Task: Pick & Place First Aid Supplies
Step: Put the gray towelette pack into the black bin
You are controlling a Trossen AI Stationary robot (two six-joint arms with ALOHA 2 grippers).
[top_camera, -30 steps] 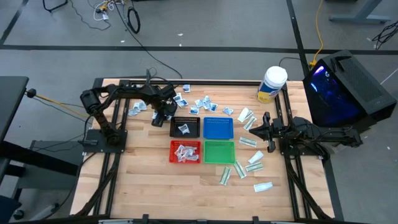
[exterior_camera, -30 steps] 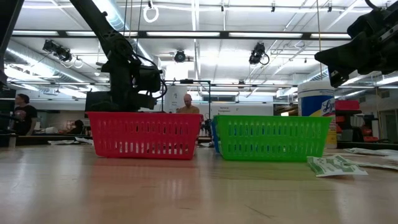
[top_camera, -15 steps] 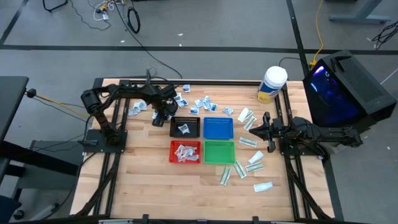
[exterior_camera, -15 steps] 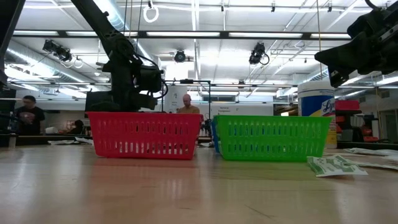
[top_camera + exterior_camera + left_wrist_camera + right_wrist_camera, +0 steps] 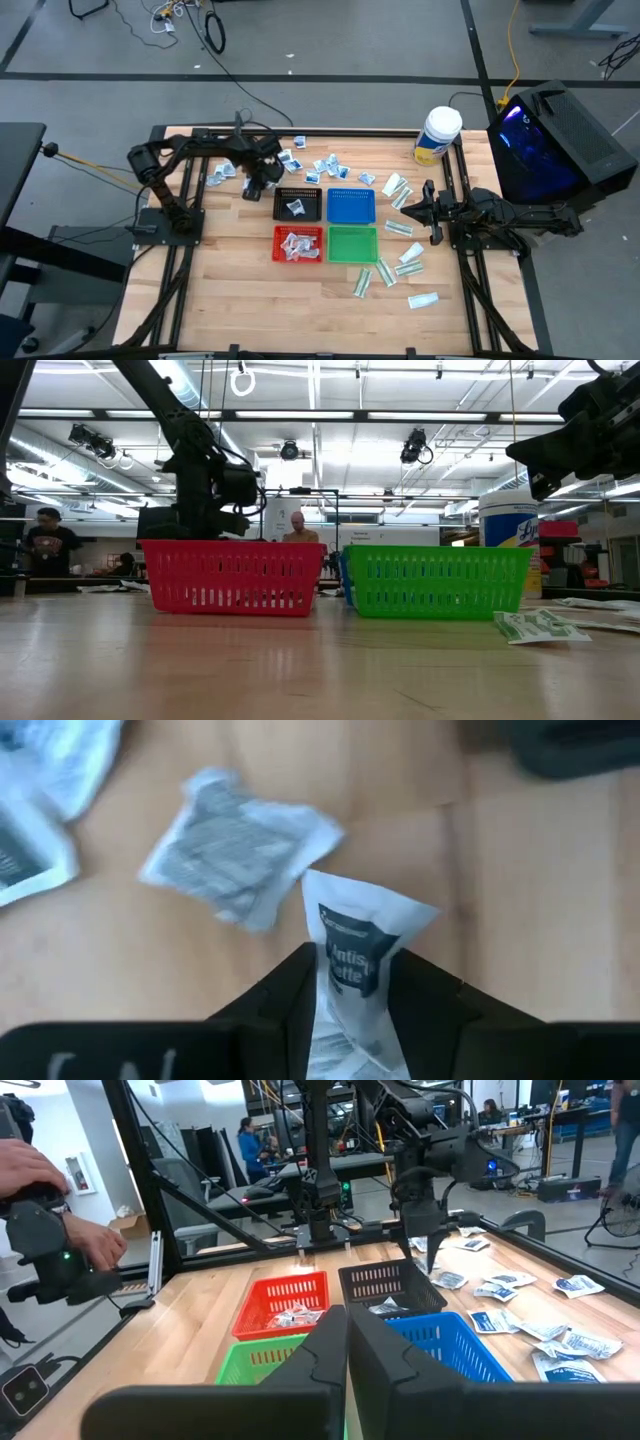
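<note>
My left gripper (image 5: 256, 184) points down over the wood just left of the black tray (image 5: 298, 203), shut on a squarish white packet with bluish print (image 5: 355, 955). Another such packet (image 5: 235, 850) lies flat on the wood beside it. More white-and-blue packets (image 5: 325, 165) are scattered behind the trays. Longer white-and-green ones (image 5: 400, 230) lie at the right. The black tray and the red tray (image 5: 298, 243) each hold packets. My right gripper (image 5: 428, 208) waits shut and level at the table's right side, holding nothing. My left gripper pinches the packet between its two fingers (image 5: 290, 995), from above, pointing down. The packet's free end (image 5: 365, 915) sticks out below the fingertips and is creased. Whether that end touches the wood, I cannot tell.
The blue tray (image 5: 351, 205) and the green tray (image 5: 352, 243) stand right of the black and red ones. A big white jar with a yellow label (image 5: 437, 135) stands at the far right corner. Bare wood lies along the near edge. A person's hands (image 5: 60, 1230) show beyond the table.
</note>
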